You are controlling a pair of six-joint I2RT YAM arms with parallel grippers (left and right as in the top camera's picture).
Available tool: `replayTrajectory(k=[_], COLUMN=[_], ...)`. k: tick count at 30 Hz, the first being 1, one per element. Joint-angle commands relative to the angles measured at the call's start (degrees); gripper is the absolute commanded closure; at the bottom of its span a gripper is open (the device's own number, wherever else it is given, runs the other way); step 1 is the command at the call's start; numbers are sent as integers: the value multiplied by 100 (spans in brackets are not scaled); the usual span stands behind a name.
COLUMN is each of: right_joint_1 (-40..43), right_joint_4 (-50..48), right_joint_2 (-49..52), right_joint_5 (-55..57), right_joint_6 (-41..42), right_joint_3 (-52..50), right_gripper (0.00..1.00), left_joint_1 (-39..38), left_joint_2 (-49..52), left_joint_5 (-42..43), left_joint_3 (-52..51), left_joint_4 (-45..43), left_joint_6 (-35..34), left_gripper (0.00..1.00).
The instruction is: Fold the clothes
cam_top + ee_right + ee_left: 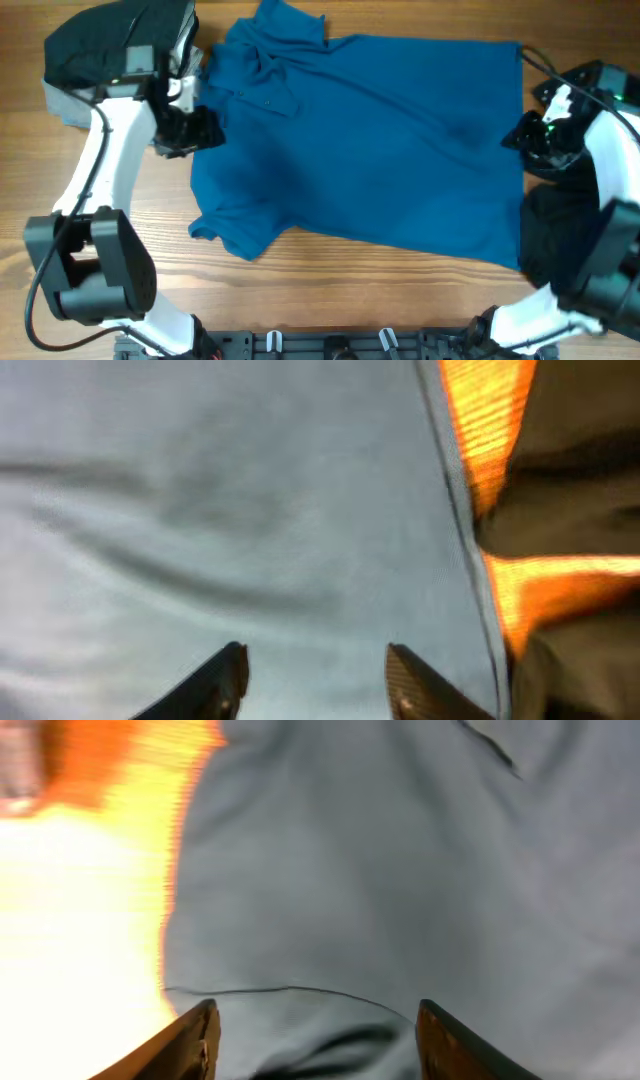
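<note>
The clothes [400, 190] are lying around my two grippers, four pieces by my count. I am holding the left gripper [315, 1050] with its two fingers [195, 1042] spread wide. They are gripping nothing, and the one blue shirt [400, 860] is lying well below them. From overhead this gripper [195, 130] is hanging at the shirt's left edge, just nearer to me than the collar [262, 62].

I am keeping the right gripper [315, 685] well apart too. Its two fingers [215, 682] are hovering over smooth blue cloth and are pinching nothing that I can see. Overhead it [522, 135] is sitting at the shirt's right edge.

The shirt [370, 150] is lying spread across the middle of the wooden table [300, 290], collar to the far left, one sleeve poking out at the near left. One loose black garment [548, 245] is bunching at the near right, just beside the shirt's right edge and partly under my right arm. At the far left, one folded black piece [90, 45] is resting on one pale grey piece [62, 100], with my left arm crossing beside them.
</note>
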State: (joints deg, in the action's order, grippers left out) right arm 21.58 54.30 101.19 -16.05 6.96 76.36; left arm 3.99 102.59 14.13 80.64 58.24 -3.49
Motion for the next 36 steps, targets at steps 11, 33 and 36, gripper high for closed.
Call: replayTrajectory(k=[11,33,36], right_joint_1=[2,4,31], right_joint_4=[470,927,1209], right_joint_2=[-691,-688,-686], right_joint_5=[-498,730,1375], right_joint_6=[-37,350,675], right_joint_3=[17,2,-337], right_gripper=[48,48,52], left_joint_1=[313,68,68], left_joint_2=[1257,1904,1847], left_joint_5=[-122,-190,-507], left_joint_3=[-7,-4,-2], left_joint_4=[-1314,-1989,-1987], left_joint_6=[1917,1803,1696], left_gripper=[34,96,96])
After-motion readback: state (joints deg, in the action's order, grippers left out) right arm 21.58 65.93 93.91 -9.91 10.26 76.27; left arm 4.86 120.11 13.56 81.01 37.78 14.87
